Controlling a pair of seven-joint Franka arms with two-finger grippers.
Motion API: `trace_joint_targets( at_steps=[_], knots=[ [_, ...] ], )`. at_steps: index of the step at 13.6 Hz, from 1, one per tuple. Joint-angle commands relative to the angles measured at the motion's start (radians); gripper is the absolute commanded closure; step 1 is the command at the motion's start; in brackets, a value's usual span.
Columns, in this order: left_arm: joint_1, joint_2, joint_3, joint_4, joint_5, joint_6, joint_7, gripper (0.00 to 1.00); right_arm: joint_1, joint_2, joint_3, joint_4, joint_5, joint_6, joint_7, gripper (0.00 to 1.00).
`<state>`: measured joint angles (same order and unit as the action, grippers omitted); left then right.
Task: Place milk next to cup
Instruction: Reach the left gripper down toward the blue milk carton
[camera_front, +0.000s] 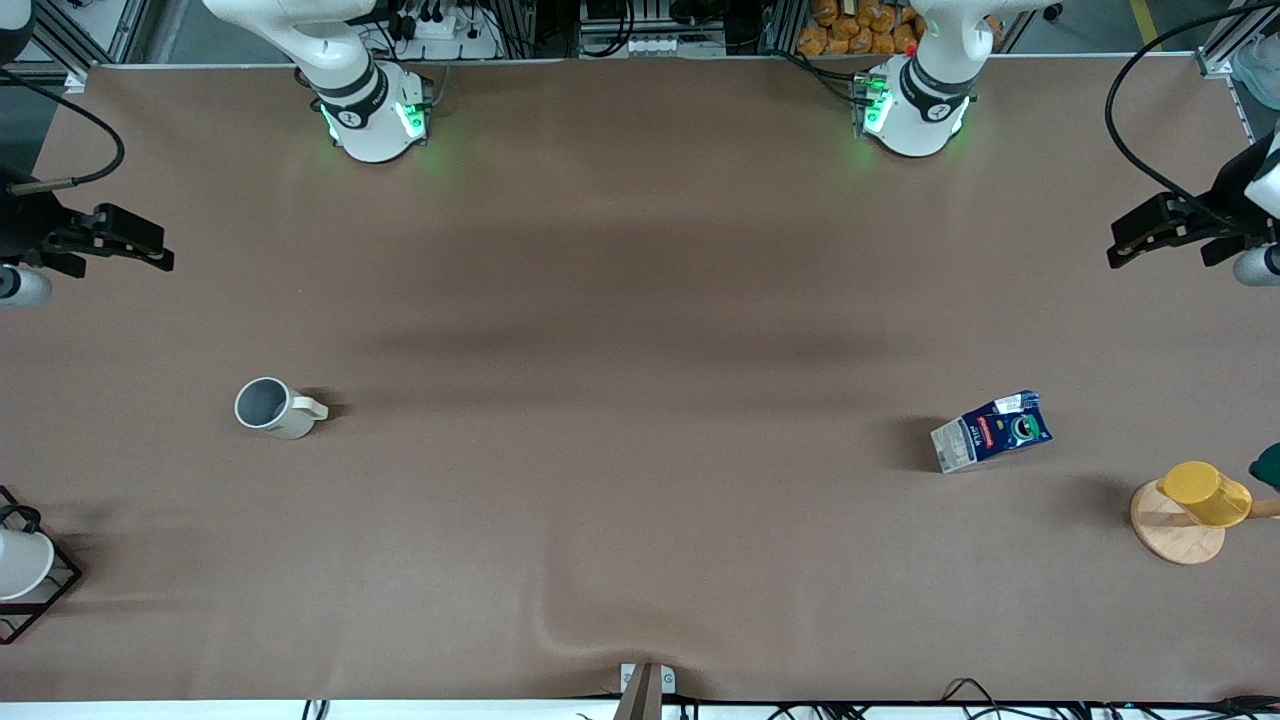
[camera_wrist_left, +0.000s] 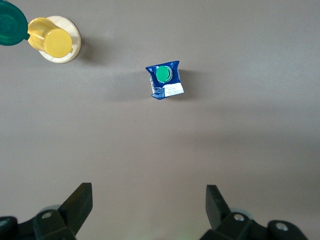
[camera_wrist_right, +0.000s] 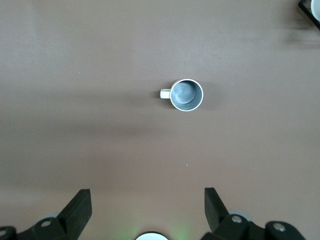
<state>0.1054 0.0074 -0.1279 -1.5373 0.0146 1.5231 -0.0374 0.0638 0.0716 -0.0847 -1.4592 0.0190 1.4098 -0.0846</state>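
Two grippers hang high with fingers spread wide and nothing held: the left gripper (camera_wrist_left: 149, 210) over the left arm's end of the table, the right gripper (camera_wrist_right: 147, 212) over the right arm's end. The milk carton (camera_front: 992, 431) stands near the left arm's end, beside the yellow cup on its wooden base (camera_front: 1192, 510), well apart from the cream mug (camera_front: 274, 408). It looks light, with thin walls that could dent and smooth faces that may slip, so a moderate pinch across two flat sides at mid-body, below the gable, seems safest

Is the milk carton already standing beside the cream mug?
No. In the front view the milk stands toward the left arm's end of the table, while the cup sits alone toward the right arm's end.
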Motion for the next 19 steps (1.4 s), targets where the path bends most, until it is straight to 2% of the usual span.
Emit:
trace_joint_targets(
  at_steps=[1, 3, 7, 11, 13, 16, 19],
  knots=[
    [0.002, 0.013, 0.001, 0.031, -0.008, -0.046, 0.008, 0.00, 0.008, 0.005, -0.006, 0.011, -0.002, -0.012, 0.009, 0.00],
    [0.005, 0.032, 0.002, 0.034, 0.019, -0.049, 0.010, 0.00, 0.010, 0.005, -0.006, 0.011, -0.002, -0.012, 0.009, 0.00],
    [0.002, 0.175, -0.001, 0.069, 0.033, -0.028, 0.007, 0.00, 0.007, 0.005, -0.007, 0.011, -0.002, -0.014, 0.003, 0.00],
    [0.008, 0.304, -0.001, 0.060, 0.028, 0.179, -0.007, 0.00, 0.007, 0.005, -0.006, 0.011, -0.002, -0.022, 0.002, 0.00],
    [-0.001, 0.360, -0.002, 0.060, 0.028, 0.224, -0.013, 0.00, 0.001, 0.007, -0.007, 0.010, -0.004, -0.022, 0.000, 0.00],
    [0.000, 0.426, -0.004, 0.059, 0.021, 0.267, -0.016, 0.00, -0.051, 0.077, -0.012, 0.013, -0.001, 0.073, -0.003, 0.00],
    [0.008, 0.471, -0.002, 0.049, -0.001, 0.313, -0.018, 0.00, -0.062, 0.150, -0.012, 0.014, -0.013, 0.093, -0.004, 0.00]
  ],
)
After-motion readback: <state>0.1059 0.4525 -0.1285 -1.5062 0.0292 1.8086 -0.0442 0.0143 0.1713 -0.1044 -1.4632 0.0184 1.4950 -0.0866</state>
